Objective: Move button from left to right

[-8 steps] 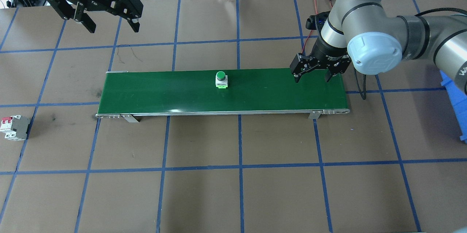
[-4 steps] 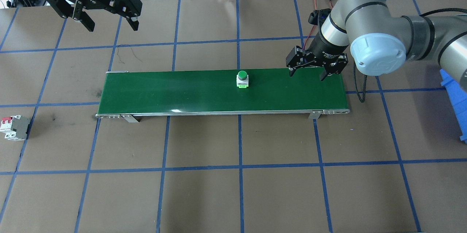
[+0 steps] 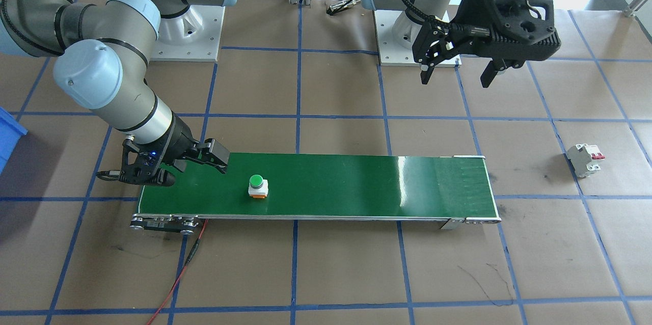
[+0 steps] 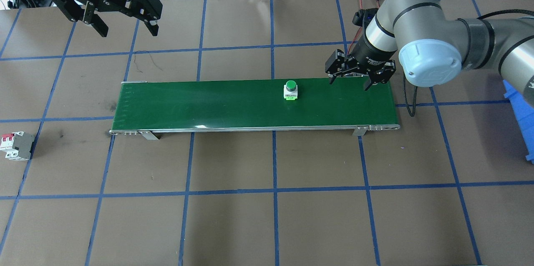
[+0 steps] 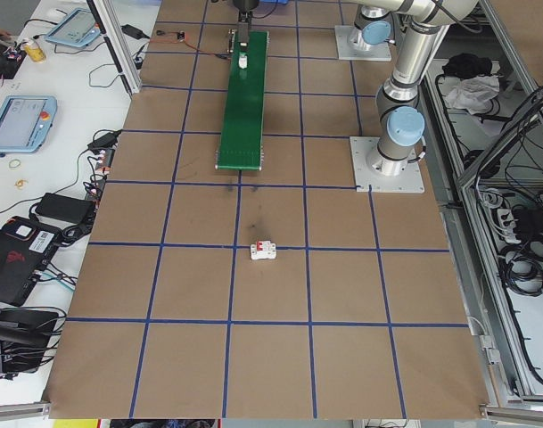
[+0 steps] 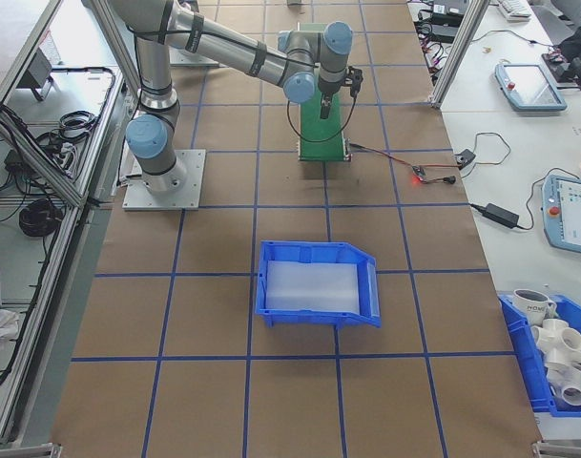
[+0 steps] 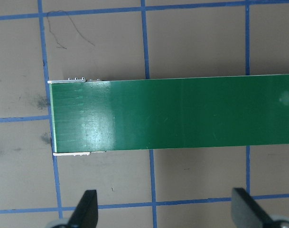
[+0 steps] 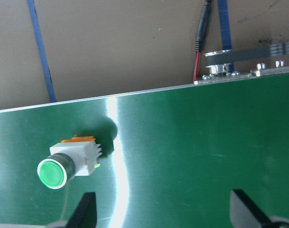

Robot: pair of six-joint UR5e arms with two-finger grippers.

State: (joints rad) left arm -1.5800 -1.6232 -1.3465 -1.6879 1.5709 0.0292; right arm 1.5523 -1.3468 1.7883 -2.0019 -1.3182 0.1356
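Glossy green belt [image 4: 217, 105], metal-edged

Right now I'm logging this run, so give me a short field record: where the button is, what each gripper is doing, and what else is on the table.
button: upright on the green conveyor belt, right of its middle
button contact: none, free of both grippers
right gripper: jaws open, low over the belt's right end, beside the button
left gripper: jaws open, raised over the table behind the belt's left end
circuit breaker: on the table off the belt's left end
blue bin: on the table past the belt's right end
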